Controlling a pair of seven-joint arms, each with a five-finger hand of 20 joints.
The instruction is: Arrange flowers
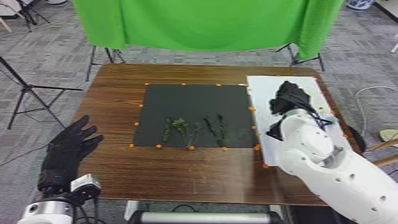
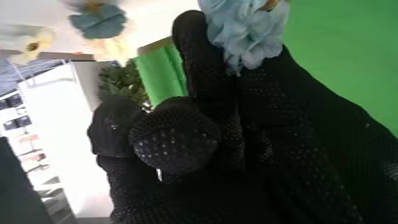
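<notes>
"So, how far along is it?"

"Early, I'd judge. My left hand (image 1: pixel 69 149) waits off the table's left side, open, fingers spread, holding nothing."

"And the mat?"

"On the dark mat (image 1: pixel 173 100) I count five green stems (image 1: pixel 166 131), more or less side by side, one with a leafier head. No finished bouquet there; grouping them with blooms is what's left, I think."

"Farther right?"

"The white board (image 1: pixel 261 92), with my right hand (image 1: pixel 289 98) over it. The wrist view shows one big blue flower (image 2: pixel 247 32) against the glove; I can't tell its grip. Beyond are another blue bloom (image 2: pixel 99 21) and at least one cream one (image 2: pixel 34 44)."
</notes>
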